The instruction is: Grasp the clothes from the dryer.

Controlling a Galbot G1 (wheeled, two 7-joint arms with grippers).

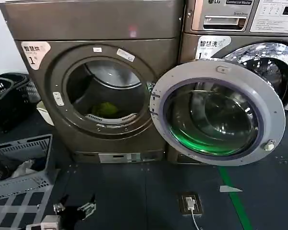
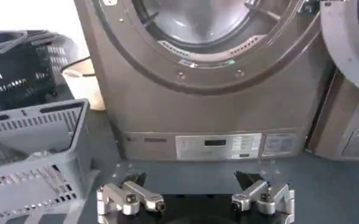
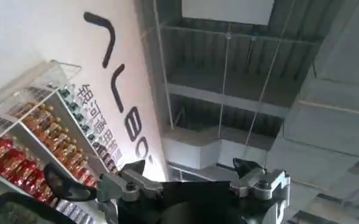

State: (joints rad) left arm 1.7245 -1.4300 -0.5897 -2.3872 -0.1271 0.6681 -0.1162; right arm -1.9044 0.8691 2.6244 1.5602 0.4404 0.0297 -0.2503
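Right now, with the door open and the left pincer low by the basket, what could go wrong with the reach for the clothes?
1. The clothes lie low and deep in the dryer drum, so the arm may catch the lower rim.
2. The open door stands just to the right of the opening; a wide swing could hit it.
3. The left pincer, open near the grey basket, could snag it when rising.

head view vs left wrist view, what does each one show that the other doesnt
Head view alone: the yellow-green clothes lying in the drum, the dryer's open glass door swung right, the silver washer beside it, and a floor socket.

Left wrist view alone: the dryer's lower control panel up close, and the left gripper's open fingers, also up close.

Both: the dryer with its porthole open, the grey basket and black baskets to its left.
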